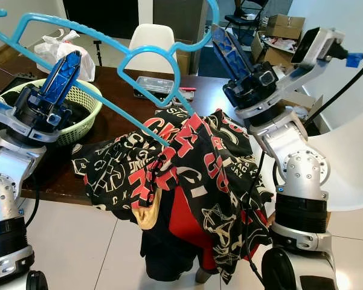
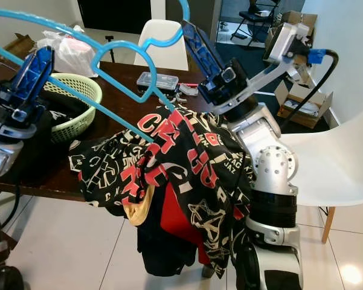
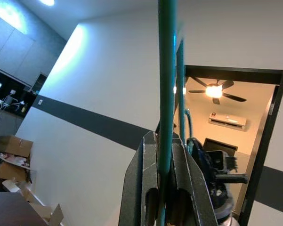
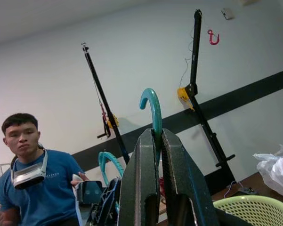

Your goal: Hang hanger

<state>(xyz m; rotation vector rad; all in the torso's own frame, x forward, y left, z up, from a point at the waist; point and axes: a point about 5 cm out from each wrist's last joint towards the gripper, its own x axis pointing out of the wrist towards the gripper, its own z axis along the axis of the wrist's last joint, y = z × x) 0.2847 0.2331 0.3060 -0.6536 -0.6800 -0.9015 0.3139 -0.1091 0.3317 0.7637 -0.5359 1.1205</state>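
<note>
Above the dark wooden desk (image 1: 118, 84), my left hand (image 1: 65, 67) and right hand (image 1: 229, 48) each pinch the blue plastic hanger (image 1: 118, 45), keeping the black-and-red printed shirt (image 1: 193, 163) draped for hanging

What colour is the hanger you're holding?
Light blue; the hanger shows best in the left eye view.
</note>
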